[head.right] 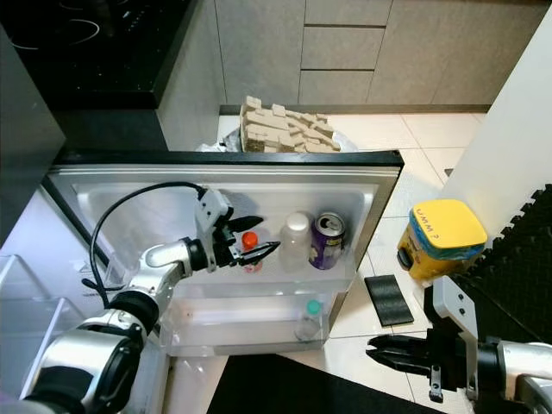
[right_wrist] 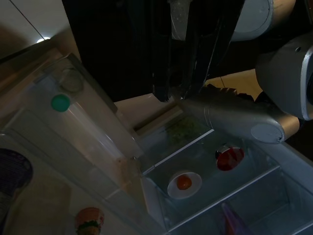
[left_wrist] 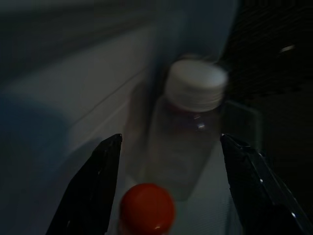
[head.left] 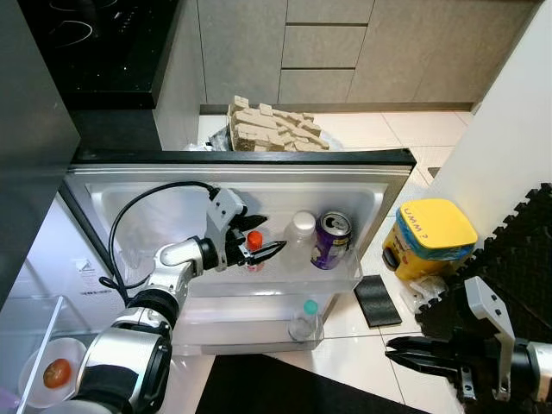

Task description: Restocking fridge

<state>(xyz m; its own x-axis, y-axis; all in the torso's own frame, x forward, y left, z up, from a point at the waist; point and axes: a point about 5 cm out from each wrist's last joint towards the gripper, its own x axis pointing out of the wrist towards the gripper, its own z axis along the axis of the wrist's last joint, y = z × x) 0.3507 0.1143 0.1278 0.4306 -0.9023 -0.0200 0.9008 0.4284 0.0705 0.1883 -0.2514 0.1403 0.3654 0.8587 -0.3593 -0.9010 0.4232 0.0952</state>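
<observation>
1. The fridge door hangs wide open, and everything below is placed against it.
2. On the door's upper shelf stand three things in a row: an orange-capped bottle, a white-capped bottle beside it, and a purple can nearest the door's outer edge.
3. The door's lower shelf carries a clear bottle with a green cap.
4. The left gripper reaches into the upper shelf; its fingers are spread apart on either side of the orange-capped bottle, not clamped on it.
5. The right gripper hovers low over the floor, beyond the door's outer edge; its fingers look drawn close together with nothing between them.
6. A yellow tub and a flat black pad sit on the floor just past the door's outer edge.
7. A plate with a tomato rests inside the fridge, on the hinge side of the door.
</observation>
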